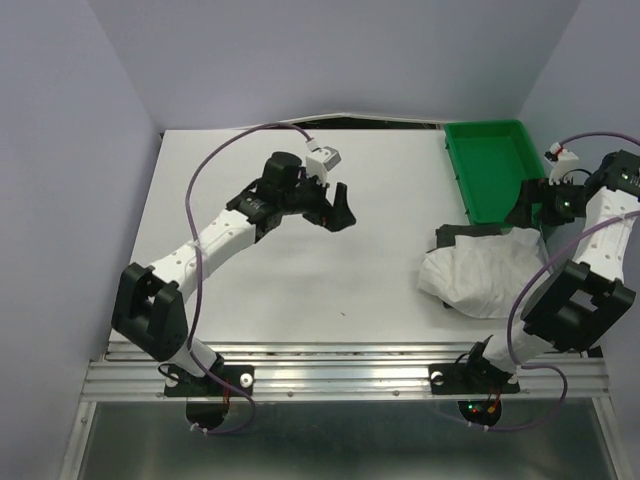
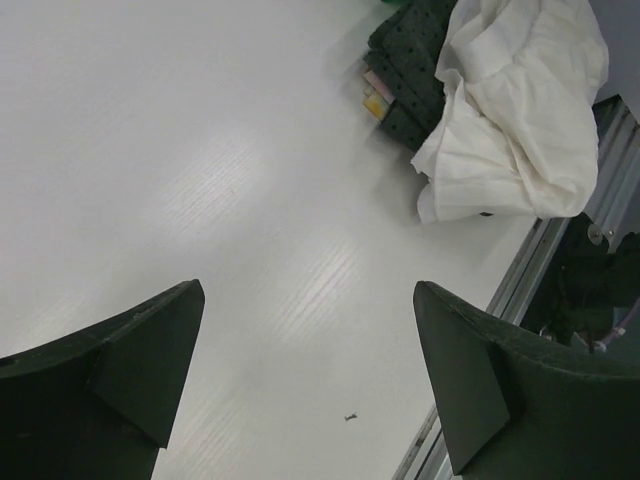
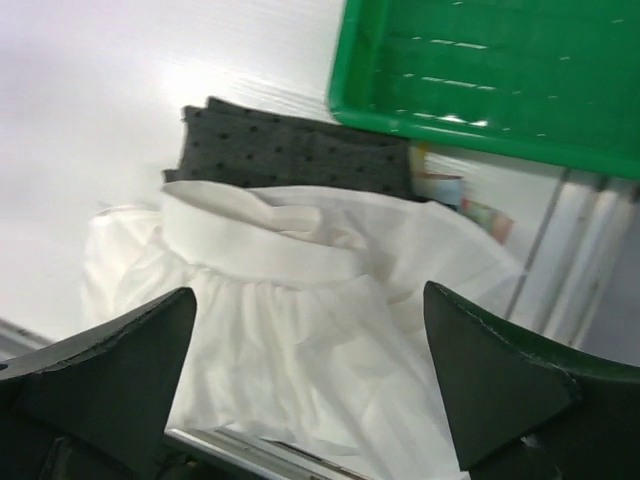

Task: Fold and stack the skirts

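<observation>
Both pincers stand wide and empty. Your right pincer (image 3: 308,295) hangs directly over the white skirt (image 3: 330,250). Your left pincer (image 2: 308,290) is over bare counter (image 2: 200,150), well apart from the pile. The white skirt lies rumpled atop the charcoal skirt (image 3: 290,150), and a sliver of the yellow skirt (image 3: 440,187) shows beyond. If you descend carelessly, a finger may snag the loose cloth and drag the pile off the counter's edge.

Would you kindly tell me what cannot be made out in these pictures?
Floral skirt: only a sliver shows in the wrist views, under the dark skirt and white skirt.
Dark skirt: mostly covered by the white skirt in every view.
Green tray: cut off by the right wrist view's top edge.
Speck on the table: left wrist view, too small to identify.
</observation>
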You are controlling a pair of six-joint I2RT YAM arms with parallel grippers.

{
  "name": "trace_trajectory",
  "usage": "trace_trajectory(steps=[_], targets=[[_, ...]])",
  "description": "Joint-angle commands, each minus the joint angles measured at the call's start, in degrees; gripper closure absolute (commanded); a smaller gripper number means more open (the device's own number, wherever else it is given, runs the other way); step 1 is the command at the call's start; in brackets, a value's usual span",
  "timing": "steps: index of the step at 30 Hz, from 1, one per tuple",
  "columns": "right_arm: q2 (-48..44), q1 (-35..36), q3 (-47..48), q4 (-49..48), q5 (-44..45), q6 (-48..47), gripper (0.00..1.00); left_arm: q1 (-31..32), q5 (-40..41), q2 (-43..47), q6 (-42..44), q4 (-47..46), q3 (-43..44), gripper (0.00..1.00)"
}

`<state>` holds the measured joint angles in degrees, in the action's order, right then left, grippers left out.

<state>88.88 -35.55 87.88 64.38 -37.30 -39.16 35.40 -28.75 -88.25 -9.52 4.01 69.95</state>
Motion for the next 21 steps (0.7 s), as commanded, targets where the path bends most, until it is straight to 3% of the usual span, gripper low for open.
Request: trace_trajectory(steps=[1,5,6,7,11,13,21], targets=[[-0.9,3.9,2.7,9.5,-9.0,0.4,0.00,-7.1,3.0,5.3,7.3,7.7,3.2,0.01],[-5.5,17.1,-3.9,-3.3,-8.4,16.7,0.00,-15.9,2.3,6.5,13.6,16.4,4.8,0.02],[-6.4,20.3,-5.2,-10.3,-6.4,23.0,0.00,-18.1,1.6,7.8,14.3,16.7,4.4,0.02],[-7.4,26.7,-6.4,-13.3,-5.4,25.7,0.00,-22.6,-1.0,8.3,14.8,17.0,4.0,0.02],[-7.0,37.8,-12.2,-27.6,-3.1,36.8,0.00,-28.4,1.0,10.4,20.4,20.8,4.1,0.02],[-6.4,40.5,-14.3,-31.0,-2.4,38.1,0.00,-29.4,3.9,12.6,23.9,21.6,3.4,0.02],[-7.4,55.5,-27.7,-43.3,4.3,40.9,0.00,-29.9,10.6,25.0,28.9,17.0,-12.9,0.01]])
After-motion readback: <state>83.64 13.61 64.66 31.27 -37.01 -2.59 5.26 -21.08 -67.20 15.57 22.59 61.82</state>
